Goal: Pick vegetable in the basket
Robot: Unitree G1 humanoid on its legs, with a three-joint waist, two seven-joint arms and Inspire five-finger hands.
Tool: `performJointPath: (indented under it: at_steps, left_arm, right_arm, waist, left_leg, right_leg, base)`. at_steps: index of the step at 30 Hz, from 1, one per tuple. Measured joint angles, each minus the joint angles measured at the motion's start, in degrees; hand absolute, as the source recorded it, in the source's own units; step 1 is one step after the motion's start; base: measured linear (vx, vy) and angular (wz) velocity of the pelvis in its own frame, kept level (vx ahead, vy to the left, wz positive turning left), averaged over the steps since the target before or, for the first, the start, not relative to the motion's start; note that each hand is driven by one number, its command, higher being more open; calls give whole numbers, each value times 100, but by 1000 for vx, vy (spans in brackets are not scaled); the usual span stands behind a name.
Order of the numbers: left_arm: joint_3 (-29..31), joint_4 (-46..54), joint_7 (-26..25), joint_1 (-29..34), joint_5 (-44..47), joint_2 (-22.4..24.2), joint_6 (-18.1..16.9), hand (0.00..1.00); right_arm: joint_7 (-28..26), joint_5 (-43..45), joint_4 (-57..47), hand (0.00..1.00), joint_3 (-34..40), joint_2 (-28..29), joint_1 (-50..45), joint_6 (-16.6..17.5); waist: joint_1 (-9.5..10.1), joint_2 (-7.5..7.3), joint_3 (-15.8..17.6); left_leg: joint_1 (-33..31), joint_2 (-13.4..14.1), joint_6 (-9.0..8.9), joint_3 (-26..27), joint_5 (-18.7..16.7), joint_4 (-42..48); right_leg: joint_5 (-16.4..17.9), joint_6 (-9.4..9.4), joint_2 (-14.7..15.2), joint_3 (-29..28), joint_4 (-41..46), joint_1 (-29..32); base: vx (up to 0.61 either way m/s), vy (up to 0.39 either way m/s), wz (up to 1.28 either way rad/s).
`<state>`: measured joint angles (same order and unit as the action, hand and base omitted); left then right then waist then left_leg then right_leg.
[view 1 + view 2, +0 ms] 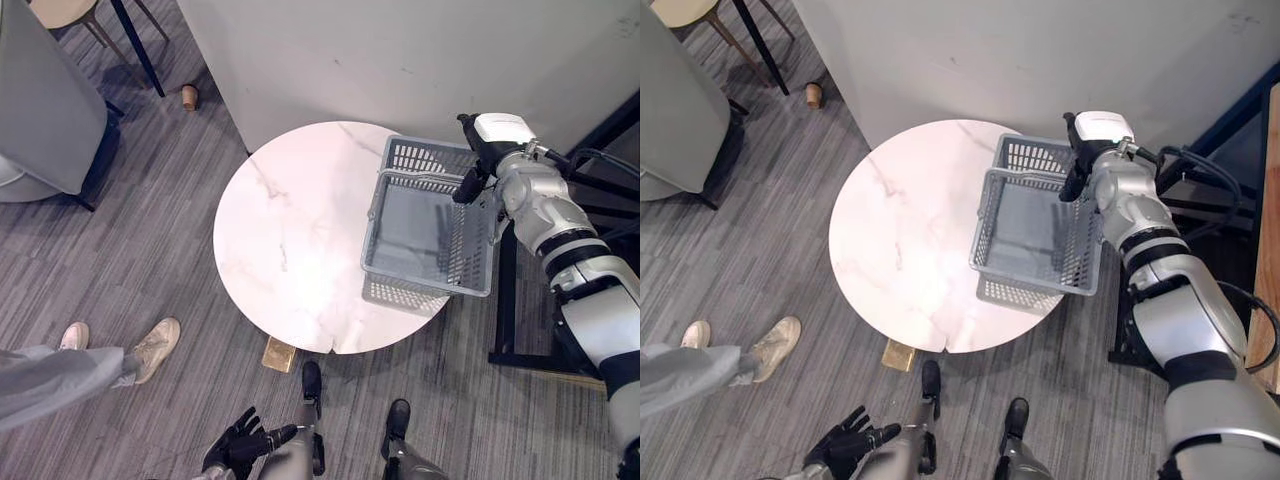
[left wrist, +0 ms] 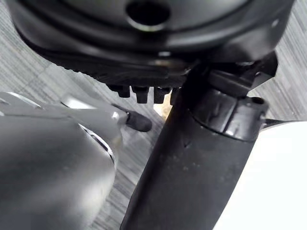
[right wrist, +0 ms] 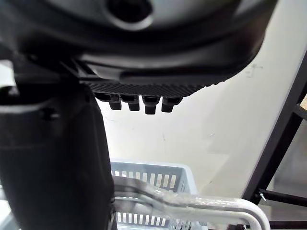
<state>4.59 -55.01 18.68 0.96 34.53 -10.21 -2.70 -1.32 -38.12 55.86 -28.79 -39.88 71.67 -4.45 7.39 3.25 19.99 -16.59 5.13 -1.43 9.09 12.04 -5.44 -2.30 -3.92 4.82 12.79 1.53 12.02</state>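
We see the right hand (image 1: 469, 186) at the handle (image 3: 201, 207) of the grey basket (image 1: 465, 250) on the round table (image 1: 290, 240); whether it grips, we cannot tell. The left hand (image 1: 238, 443) hangs low, fingers spread.

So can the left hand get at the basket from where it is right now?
Probably not yet. The left hand hangs open, low below the table's near edge, while the basket sits on the table's right side with the right hand at its rim. Nothing lies between; it is just far.
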Motion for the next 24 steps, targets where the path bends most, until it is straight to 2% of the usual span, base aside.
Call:
performJointPath:
  at_steps: [7, 8, 12, 17, 21, 24]
  left_arm:
    - [-145, 179, 52, -5, 93, -17, -45, 100]
    - [-144, 180, 53, -4, 92, -17, -45, 100]
    - [-147, 184, 81, -5, 90, -17, -44, 100]
    - [-171, 186, 90, -13, 91, -21, -33, 100]
    - [-209, 184, 93, -15, 87, -46, -22, 100]
    - [-207, 151, 119, -14, 79, -74, -23, 100]
  right_arm:
    - [-374, -4, 7, 100, -1, -108, -1, 131]
    - [-426, -3, 7, 0, 0, -133, -1, 151]
    - [-647, 1, 9, 0, 0, -267, -1, 362]
    - [-1430, 1, 15, 0, -174, -270, -100, 627]
    - [-1562, 21, 59, 0, -201, -297, -126, 855]
    - [-1451, 201, 129, 0, -215, -300, -178, 1020]
  waist:
    - [-9, 9, 4]
    - [-15, 18, 9]
    - [-29, 39, 20]
    - [-29, 46, 22]
    - [-15, 56, 18]
    - [-13, 72, 8]
  left_leg:
    - [-28, 56, -17, 119, 4, -1]
    - [-26, 64, -22, 121, 8, -1]
    - [-13, 86, -38, 126, 19, -1]
    - [-14, 89, -41, 150, 21, -2]
    - [11, 87, -42, 149, 22, -2]
    - [33, 89, -46, 148, 23, -2]
  right_leg:
    - [-17, 26, -44, -105, 26, 101]
    - [-18, 27, -51, -108, 29, 101]
    - [-13, 34, -69, -120, 57, 110]
    - [1, 54, -67, -164, 124, 163]
    - [14, 65, -61, -168, 159, 155]
    - [21, 70, -60, -169, 182, 146]
  base:
    - [-24, 2, -9]
    - [0, 0, 0]
    - [-6, 4, -1]
    - [-18, 17, -2]
    - [-11, 16, 0]
    - [-6, 10, 0]
